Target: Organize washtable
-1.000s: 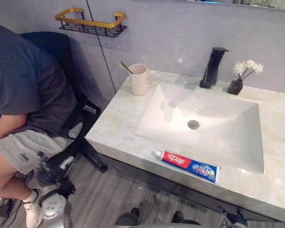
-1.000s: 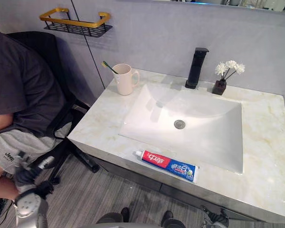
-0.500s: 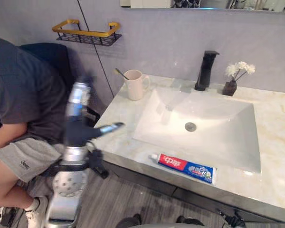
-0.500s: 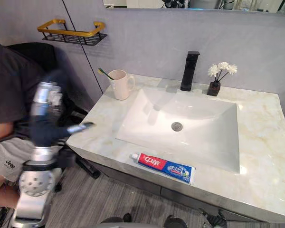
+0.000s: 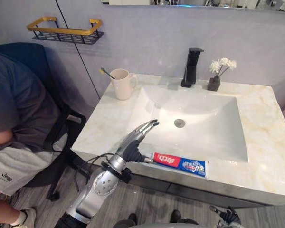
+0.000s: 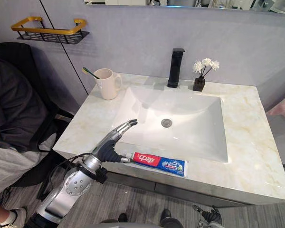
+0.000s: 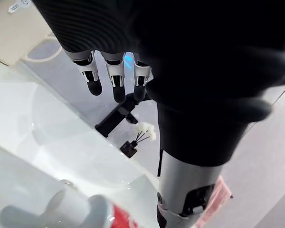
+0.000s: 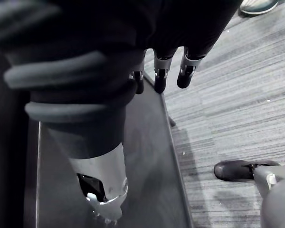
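The robot's left hand (image 5: pixel 137 140) hovers over the front left of the marble washtable (image 5: pixel 109 121), fingers stretched out straight over the rim of the sink (image 5: pixel 209 142), holding nothing. Its thumb points at the cap of the toothpaste tube (image 5: pixel 180 164), which lies flat along the counter's front edge; I cannot tell whether they touch. A mug (image 5: pixel 122 85) with a toothbrush (image 5: pixel 107 72) stands at the back left corner. The right hand (image 8: pixel 160 78) hangs loose and empty over the grey floor.
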Motion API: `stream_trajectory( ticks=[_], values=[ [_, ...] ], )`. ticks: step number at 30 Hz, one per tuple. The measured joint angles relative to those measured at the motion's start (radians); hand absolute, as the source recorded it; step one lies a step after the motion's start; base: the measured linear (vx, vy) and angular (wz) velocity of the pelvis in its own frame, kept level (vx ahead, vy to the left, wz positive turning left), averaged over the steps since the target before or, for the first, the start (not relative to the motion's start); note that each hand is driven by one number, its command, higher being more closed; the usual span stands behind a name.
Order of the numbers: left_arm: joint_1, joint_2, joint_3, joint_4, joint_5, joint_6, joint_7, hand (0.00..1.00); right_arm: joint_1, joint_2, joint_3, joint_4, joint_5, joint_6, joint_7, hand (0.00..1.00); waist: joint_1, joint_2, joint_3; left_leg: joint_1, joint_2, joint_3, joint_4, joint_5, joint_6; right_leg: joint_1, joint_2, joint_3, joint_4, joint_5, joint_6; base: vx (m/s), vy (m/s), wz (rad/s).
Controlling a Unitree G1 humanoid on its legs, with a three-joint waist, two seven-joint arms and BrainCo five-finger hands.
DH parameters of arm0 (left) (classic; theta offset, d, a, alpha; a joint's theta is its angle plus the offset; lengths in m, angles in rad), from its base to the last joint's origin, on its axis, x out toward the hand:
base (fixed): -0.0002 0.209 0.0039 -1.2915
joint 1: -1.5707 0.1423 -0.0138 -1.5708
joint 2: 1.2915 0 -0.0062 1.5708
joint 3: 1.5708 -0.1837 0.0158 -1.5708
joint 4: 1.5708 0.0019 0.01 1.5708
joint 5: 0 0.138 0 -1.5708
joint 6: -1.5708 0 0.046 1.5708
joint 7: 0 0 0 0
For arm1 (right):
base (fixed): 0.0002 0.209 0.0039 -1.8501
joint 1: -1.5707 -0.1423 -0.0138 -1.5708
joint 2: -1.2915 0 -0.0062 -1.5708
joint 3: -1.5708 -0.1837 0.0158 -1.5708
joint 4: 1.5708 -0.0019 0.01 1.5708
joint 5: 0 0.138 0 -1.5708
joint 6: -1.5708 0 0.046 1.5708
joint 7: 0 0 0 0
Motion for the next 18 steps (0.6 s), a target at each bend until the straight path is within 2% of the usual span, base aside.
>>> stream_trajectory(
  ticks=[4, 7, 18],
  values=[
    [-0.004, -0.001, -0.013, 0.05, 0.068, 0.008, -0.002, 0.0, -0.013, 0.003, 0.001, -0.006, -0.01, -0.002, 0.0, 0.0, -0.015, 0.003, 0.001, 0.004, 0.002, 0.002, -0.013, -0.005, -0.001, -0.001, 0.002, 0.004, 0.0, 0.018, -0.006, -0.03, 0.026, -0.02],
    [-0.004, -0.002, -0.032, 0.081, 0.106, 0.018, -0.001, 0.0, -0.016, 0.005, 0.01, -0.007, -0.014, -0.003, 0.0, 0.0, -0.016, 0.004, 0.001, 0.006, 0.005, 0.013, -0.012, -0.016, -0.005, -0.003, 0.004, 0.007, 0.0, 0.02, -0.002, -0.06, 0.016, -0.08],
    [-0.041, -0.052, -0.078, 0.166, 0.124, 0.02, -0.002, 0.0, -0.012, 0.005, 0.02, -0.007, -0.037, 0.0, -0.002, 0.0, -0.024, 0.029, 0.001, 0.006, 0.023, 0.013, -0.013, -0.023, -0.015, -0.01, 0.024, 0.02, 0.0, 0.017, -0.008, -0.01, 0.001, -0.03]
  ],
)
